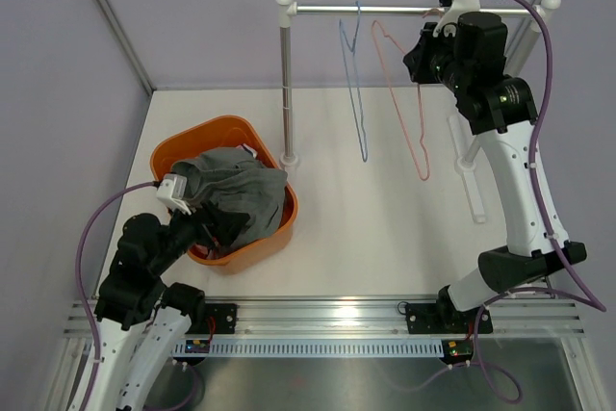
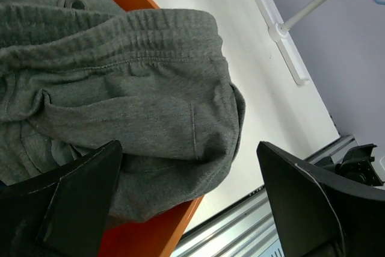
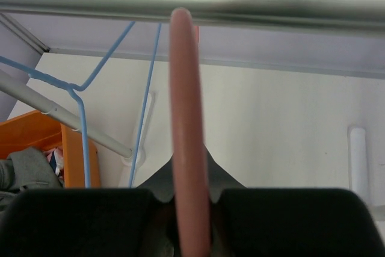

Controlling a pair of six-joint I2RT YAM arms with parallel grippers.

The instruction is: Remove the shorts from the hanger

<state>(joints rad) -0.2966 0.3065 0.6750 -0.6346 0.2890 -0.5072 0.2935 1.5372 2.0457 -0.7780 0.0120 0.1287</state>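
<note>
Since the grey shorts [image 1: 236, 194] lie heaped in the orange basket [image 1: 223, 126], soft, light, limp cloth is expected, best pinched at the thick waistband [image 2: 120, 28]. The left gripper [image 2: 189, 203] is spread wide over them; the right gripper [image 3: 191, 209] is clamped on the pink hanger [image 3: 183, 118].

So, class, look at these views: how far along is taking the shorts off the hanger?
Done: the grey shorts lie heaped in the orange basket, clear of any hanger. In hand: the left claw is open over them, gripping nothing; the right claw is shut on the bare pink hanger up at the rail. Left: probably little, perhaps only releasing that hanger.
</note>
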